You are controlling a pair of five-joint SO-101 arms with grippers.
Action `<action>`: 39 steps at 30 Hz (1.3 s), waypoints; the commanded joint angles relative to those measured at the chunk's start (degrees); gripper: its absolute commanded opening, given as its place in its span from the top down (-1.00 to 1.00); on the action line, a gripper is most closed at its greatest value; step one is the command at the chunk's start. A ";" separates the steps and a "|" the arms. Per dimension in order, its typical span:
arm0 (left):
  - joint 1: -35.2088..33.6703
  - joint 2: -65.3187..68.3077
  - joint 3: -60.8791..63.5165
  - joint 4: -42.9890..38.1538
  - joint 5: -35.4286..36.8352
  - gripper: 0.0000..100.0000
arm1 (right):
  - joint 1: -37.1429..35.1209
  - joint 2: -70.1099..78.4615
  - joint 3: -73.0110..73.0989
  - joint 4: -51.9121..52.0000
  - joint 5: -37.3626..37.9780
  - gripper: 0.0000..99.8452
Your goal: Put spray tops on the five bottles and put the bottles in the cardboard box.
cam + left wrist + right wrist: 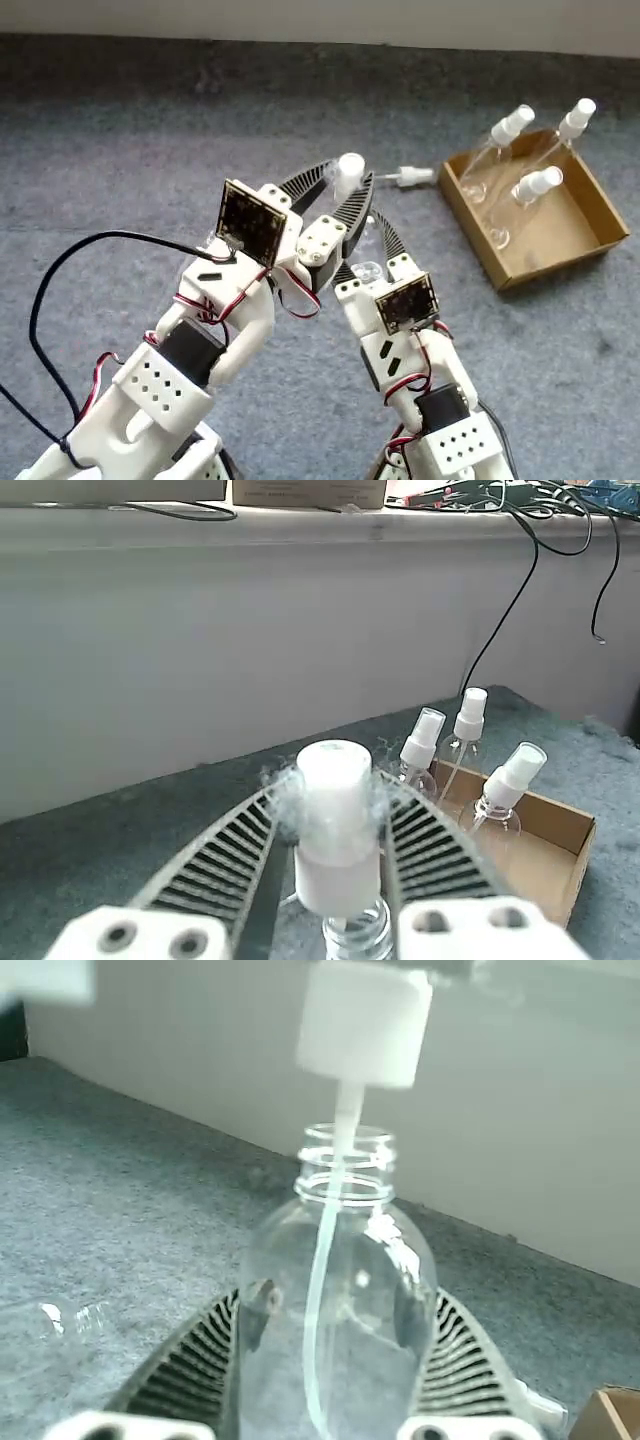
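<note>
My left gripper (346, 182) (334, 815) is shut on a white spray top (349, 167) (333, 780) (364, 1022), held upright in the air. Directly beneath it stands a clear bottle (367, 270) (356, 932) (336, 1280), with my right gripper (370, 258) (335, 1370) shut on its body. The top's thin tube runs down through the open neck into the bottle, and the cap hangs a little above the neck. The cardboard box (584, 250) (553, 865) lies to the right and holds three bottles (500, 150) (500, 800) with spray tops on.
A loose spray top (414, 176) lies on the grey carpet beside the box's far left corner. An empty clear bottle (62, 1322) lies on its side on the carpet. A black cable (60, 270) loops at the left of the arms.
</note>
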 commanded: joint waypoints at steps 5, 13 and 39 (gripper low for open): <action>2.77 0.04 2.07 -1.85 0.44 0.99 | -0.22 -0.57 5.14 -1.63 0.53 0.78; 2.68 -0.04 2.24 -1.67 0.44 0.99 | -0.22 -0.57 5.05 -1.63 0.53 0.78; 1.45 -0.04 3.82 0.88 9.49 0.99 | 1.71 -0.57 0.84 -1.10 -5.36 0.78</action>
